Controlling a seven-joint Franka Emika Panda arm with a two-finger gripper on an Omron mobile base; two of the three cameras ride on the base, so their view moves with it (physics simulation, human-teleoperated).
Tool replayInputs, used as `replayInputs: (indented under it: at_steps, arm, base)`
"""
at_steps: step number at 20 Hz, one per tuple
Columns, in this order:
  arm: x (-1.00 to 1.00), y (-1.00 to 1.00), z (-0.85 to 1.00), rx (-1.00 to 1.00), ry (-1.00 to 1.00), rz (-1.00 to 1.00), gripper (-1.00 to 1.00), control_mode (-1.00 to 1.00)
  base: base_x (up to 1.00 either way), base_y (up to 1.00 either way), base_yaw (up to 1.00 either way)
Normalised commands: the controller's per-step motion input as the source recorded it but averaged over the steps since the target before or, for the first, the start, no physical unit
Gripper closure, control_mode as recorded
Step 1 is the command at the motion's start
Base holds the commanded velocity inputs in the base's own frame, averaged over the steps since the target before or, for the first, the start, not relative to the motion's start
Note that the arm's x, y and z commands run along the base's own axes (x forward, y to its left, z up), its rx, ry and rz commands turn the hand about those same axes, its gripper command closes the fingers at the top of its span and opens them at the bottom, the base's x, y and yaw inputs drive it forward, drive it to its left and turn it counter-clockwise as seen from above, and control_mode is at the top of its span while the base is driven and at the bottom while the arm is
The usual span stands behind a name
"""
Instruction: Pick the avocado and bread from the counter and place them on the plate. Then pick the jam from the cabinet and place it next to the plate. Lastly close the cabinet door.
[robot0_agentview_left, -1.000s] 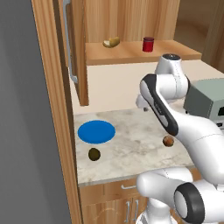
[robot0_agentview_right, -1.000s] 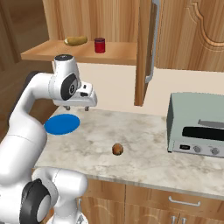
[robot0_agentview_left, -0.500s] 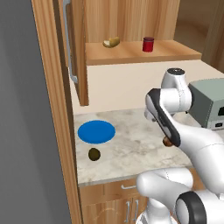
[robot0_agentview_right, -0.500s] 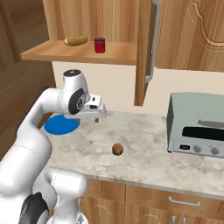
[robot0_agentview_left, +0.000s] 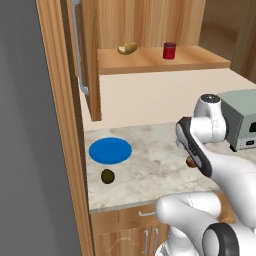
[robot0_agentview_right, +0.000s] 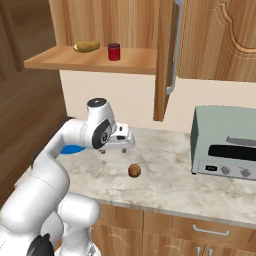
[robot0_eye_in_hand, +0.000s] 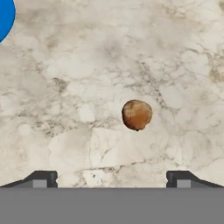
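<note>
The bread (robot0_eye_in_hand: 137, 114), a small orange-brown ball, lies on the marbled counter (robot0_eye_in_hand: 87, 65) just ahead of my open gripper (robot0_eye_in_hand: 111, 179), slightly right of its centre line. Nothing is between the fingertips (robot0_eye_in_hand: 41, 178). From the right base view, my gripper (robot0_agentview_right: 115, 149) hangs low over the counter, left of and behind the bread (robot0_agentview_right: 134, 171). The blue plate (robot0_agentview_left: 110, 150) lies at the counter's left with the dark avocado (robot0_agentview_left: 107, 176) in front of it. The red jam (robot0_agentview_left: 169, 50) stands on the shelf of the open cabinet (robot0_agentview_left: 150, 62). My arm partly hides the bread (robot0_agentview_left: 190, 161).
A yellowish-tan lump (robot0_agentview_left: 127, 48) lies on the shelf left of the jam. A grey toaster oven (robot0_agentview_right: 225, 147) stands at the counter's right. The open cabinet door (robot0_agentview_right: 167, 55) hangs above the counter behind my hand. A wooden side panel (robot0_agentview_left: 62, 125) borders the left.
My arm has swung down and to the right, away from the plate and toward the bread. The jaws have stayed open. The objects have not moved.
</note>
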Motion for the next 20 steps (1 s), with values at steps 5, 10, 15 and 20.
replayInputs:
  at_steps: [5, 10, 15, 20]
  arm:
    - [0.0, -0.4, -0.38, -0.01, 0.0, 0.0, -1.0, -1.0]
    - [0.16, -0.25, -0.34, -0.02, 0.0, 0.0, -1.0, -1.0]
    - [0.28, -0.19, -0.35, -0.01, 0.0, 0.0, -1.0, -1.0]
    - [0.23, -0.16, -0.35, 0.0, 0.0, 0.0, -1.0, -1.0]
  base:
    - [0.0, 0.0, 0.0]
    - [0.0, 0.0, 0.0]
    - [0.0, 0.0, 0.0]
    - [0.0, 0.0, 0.0]
